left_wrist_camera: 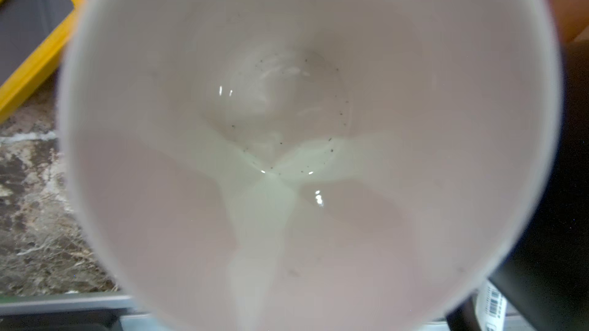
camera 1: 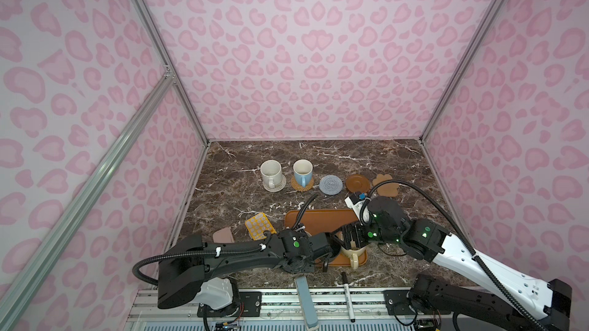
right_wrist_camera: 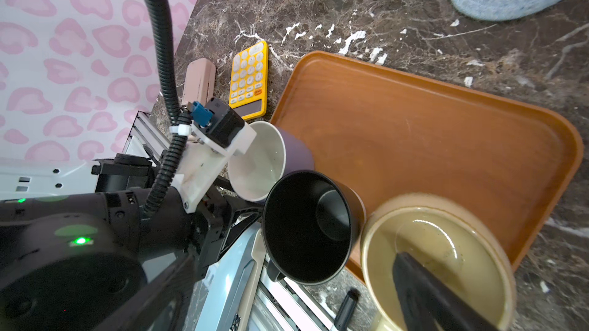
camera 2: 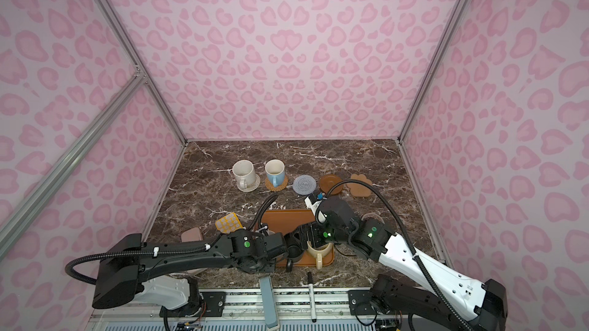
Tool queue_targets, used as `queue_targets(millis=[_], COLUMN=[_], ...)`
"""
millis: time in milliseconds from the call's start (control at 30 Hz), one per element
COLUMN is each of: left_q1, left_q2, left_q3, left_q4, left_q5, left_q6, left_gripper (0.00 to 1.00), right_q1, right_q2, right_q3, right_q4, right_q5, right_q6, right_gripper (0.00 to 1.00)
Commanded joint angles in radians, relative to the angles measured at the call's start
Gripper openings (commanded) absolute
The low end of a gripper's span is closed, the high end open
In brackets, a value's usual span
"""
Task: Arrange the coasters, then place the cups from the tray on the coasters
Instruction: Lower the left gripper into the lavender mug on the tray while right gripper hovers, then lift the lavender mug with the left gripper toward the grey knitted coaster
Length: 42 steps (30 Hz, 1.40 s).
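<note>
Step, as I judge it: lifting cups off tray (right_wrist_camera: 414, 116). Left gripper (right_wrist_camera: 245, 214) low at lavender cup (right_wrist_camera: 264, 160), tray's near-left corner, wrist camera staring into its mouth; jaws hidden, can't tell. Right gripper (camera 1: 350, 243) spread wide, one finger inside cream-yellow cup (camera 1: 354, 256), tray's near-right corner. Next: pinch wall, lift clear, carry past tray's far edge to grey-blue coaster (camera 1: 330, 184)

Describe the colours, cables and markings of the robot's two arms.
The left arm is mostly black with a white base shell; the right arm has a long white link and black joints. Ribbed black hoses run along both; green lights dot the joints.
</note>
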Motion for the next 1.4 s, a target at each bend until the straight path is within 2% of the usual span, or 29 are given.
queue_targets(millis=[0, 133, 300, 567, 933, 1133, 1367], left_q1=[0.000, 0.001, 0.000, 0.000, -0.001, 0.002, 0.058], left_q2=[0.014, 0.019, 0.028, 0.026, -0.014, -0.015, -0.038], left_q3=[0.020, 0.021, 0.024, 0.032, 0.099, 0.128, 0.181], left_q4=[-0.014, -0.017, -0.019, -0.033, -0.091, -0.122, -0.214], left_q5=[-0.033, -0.045, -0.047, -0.057, -0.118, -0.113, -0.136], left_q6=[0.010, 0.011, 0.014, 0.015, 0.035, 0.036, 0.064], left_gripper=[0.38, 0.29, 0.24, 0.03, 0.03, 0.03, 0.03], right_q1=[0.001, 0.001, 0.001, 0.002, 0.004, 0.003, 0.002], right_q2=[-0.009, -0.017, -0.022, -0.026, -0.055, -0.051, -0.051], right_q3=[-0.016, -0.029, -0.044, -0.065, -0.086, -0.107, -0.097], right_q4=[0.032, 0.035, 0.051, 0.065, 0.072, 0.137, 0.167], right_q5=[0.011, 0.021, 0.026, 0.031, 0.048, 0.042, 0.071], right_q6=[0.016, 0.022, 0.029, 0.047, 0.056, 0.070, 0.069], right_gripper=[0.98, 0.98, 0.98, 0.98, 0.98, 0.98, 0.98])
